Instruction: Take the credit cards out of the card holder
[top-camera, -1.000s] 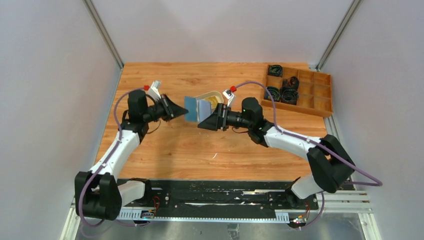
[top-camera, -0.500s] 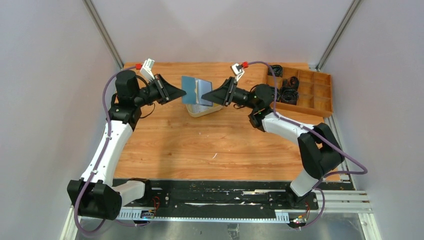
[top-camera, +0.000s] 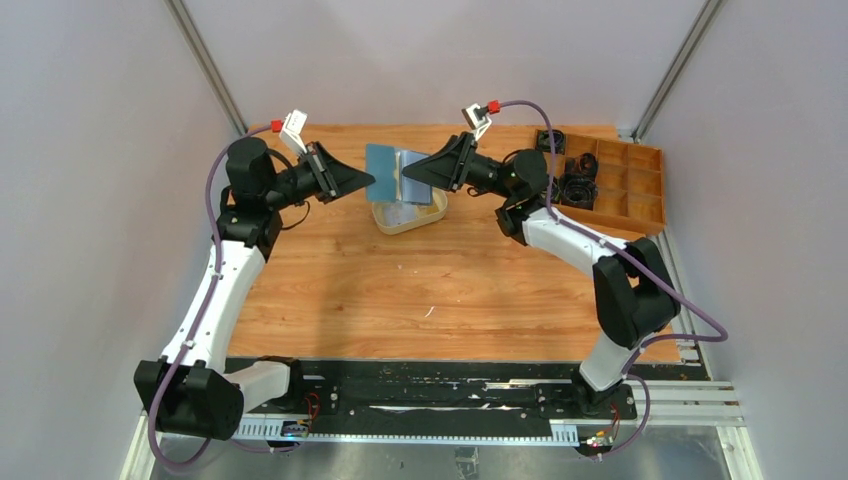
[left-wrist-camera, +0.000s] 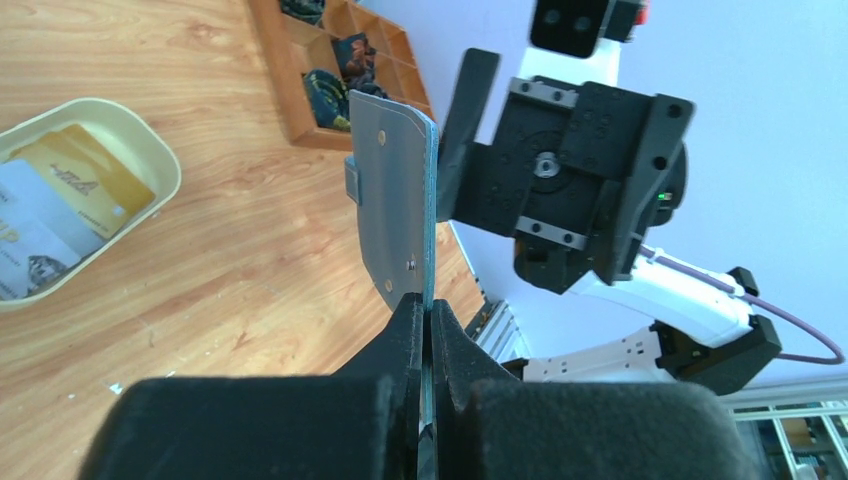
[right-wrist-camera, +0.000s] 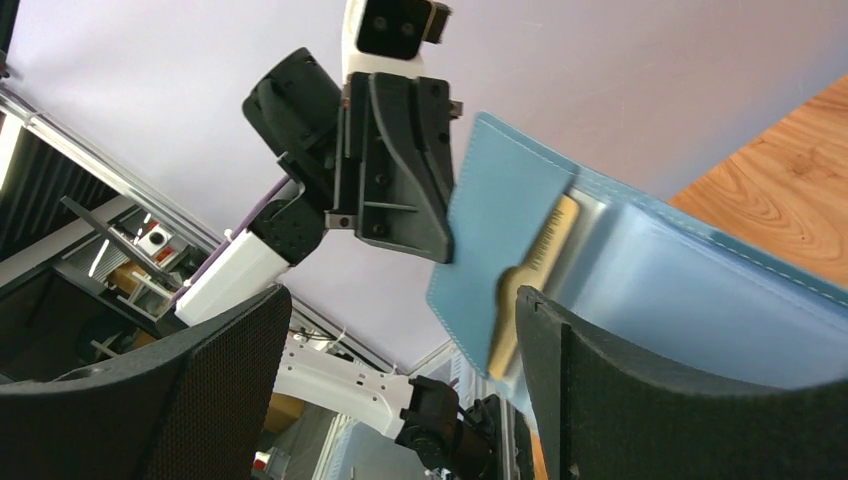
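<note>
Pinching the blue card holder (top-camera: 385, 172) by one edge between tightly closed left fingers (left-wrist-camera: 405, 335), upright and unfolded in the air over the counter (top-camera: 400, 290), near the cream tray (top-camera: 410, 230) with yellow and whitish credit cards (left-wrist-camera: 70, 185) lying flat in it. Reaching in from the opposite side with right fingers (right-wrist-camera: 640, 400) spread wide and gripping nothing, just beside the holder's paler inner pockets, with one yellow credit card (right-wrist-camera: 535, 270) showing in a pocket.
</note>
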